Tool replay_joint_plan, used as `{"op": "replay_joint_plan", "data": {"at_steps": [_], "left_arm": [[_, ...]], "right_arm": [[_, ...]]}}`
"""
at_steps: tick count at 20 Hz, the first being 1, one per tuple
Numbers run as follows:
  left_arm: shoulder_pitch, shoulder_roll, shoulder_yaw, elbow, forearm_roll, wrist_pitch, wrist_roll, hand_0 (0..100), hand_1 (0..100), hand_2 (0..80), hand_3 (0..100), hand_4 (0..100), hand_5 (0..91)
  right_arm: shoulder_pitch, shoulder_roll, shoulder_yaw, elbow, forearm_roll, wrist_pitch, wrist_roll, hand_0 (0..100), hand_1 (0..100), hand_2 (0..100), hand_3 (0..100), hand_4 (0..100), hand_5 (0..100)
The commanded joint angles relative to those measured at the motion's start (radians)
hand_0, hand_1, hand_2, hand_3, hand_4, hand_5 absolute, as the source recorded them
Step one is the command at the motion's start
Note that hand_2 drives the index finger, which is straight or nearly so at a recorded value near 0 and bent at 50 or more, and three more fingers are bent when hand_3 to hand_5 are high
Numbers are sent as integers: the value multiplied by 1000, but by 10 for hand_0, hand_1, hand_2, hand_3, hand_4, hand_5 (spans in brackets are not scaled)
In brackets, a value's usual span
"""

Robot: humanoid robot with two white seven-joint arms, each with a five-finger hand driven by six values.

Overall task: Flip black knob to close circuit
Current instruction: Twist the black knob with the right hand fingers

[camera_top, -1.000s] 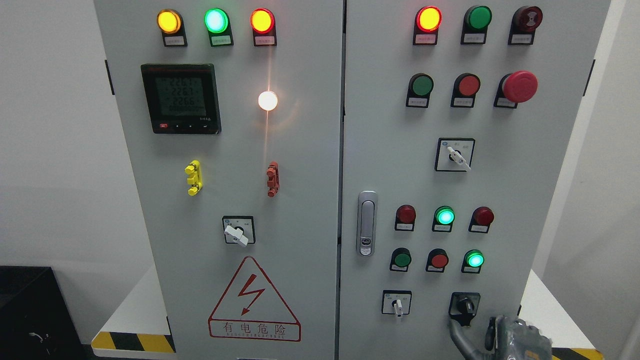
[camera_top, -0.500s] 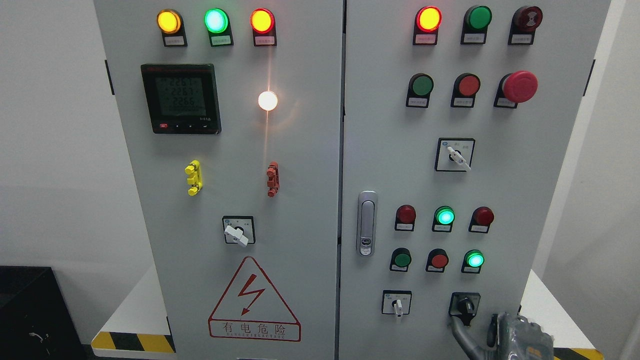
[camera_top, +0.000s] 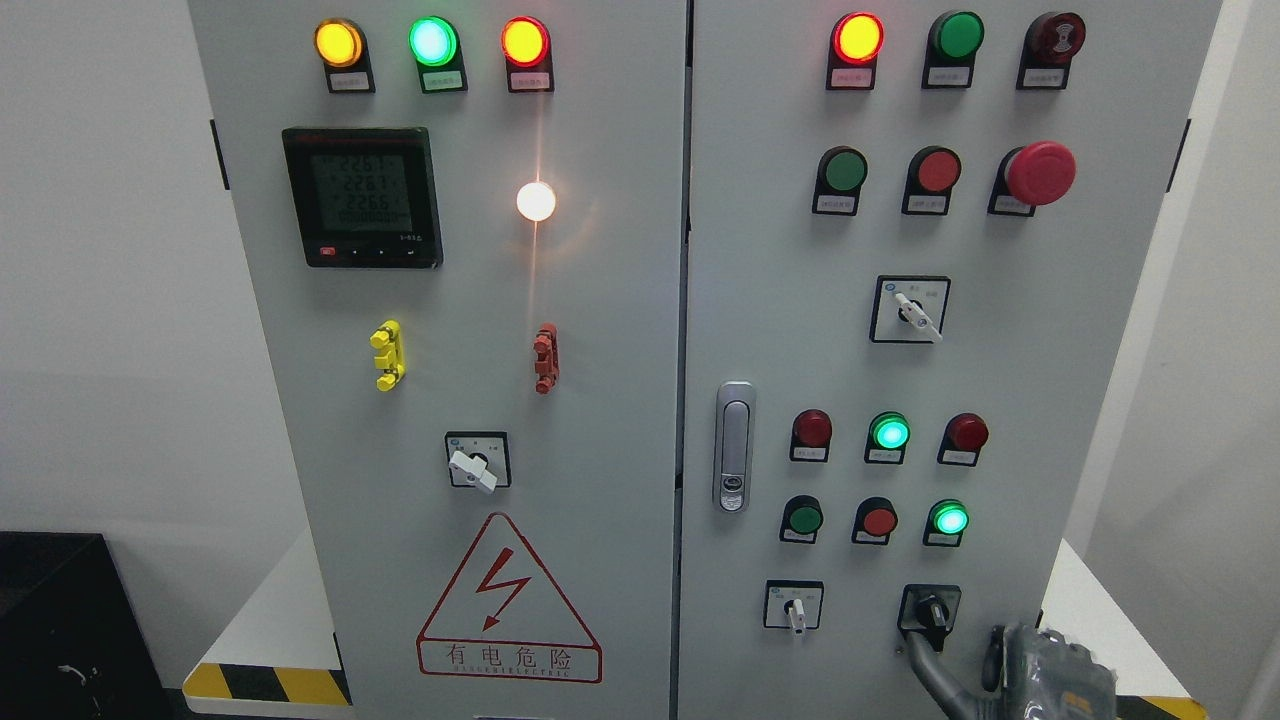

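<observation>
Black knob is sitting just up-left of the right hand, one finger reaching under it; grasp state unclear. Likely stiff, small; pinching its raised ridge looks best.

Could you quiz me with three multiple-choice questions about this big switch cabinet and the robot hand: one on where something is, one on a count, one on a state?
1. Where is the black knob?
A. top left
B. bottom right of the right door
C. beside the meter

2. How many lamps glow green?
A. one
B. three
C. five

3. What is the right hand doing?
A. reaching a finger up to just below the knob
B. pressing the red mushroom button
C. pulling the door handle

Answers: B, the knob sits low on the right door; B, one lit green lamp is top left, two lower right; A, a finger ends just under the knob.
</observation>
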Motion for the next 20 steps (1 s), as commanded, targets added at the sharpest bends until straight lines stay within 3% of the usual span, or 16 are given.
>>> {"op": "replay_joint_plan", "data": {"at_steps": [1, 20], "left_arm": [[23, 0, 0, -31, 1, 1, -1, 120, 556, 0, 0, 0, 0], [23, 0, 0, -31, 1, 1, -1, 120, 556, 0, 0, 0, 0]], "right_arm": [[-10, -3, -31, 11, -3, 2, -2, 0, 67, 893, 1000, 958, 1000], [-10, -6, -47, 1, -16, -3, -6, 0, 68, 881, 1000, 953, 1000]]}}
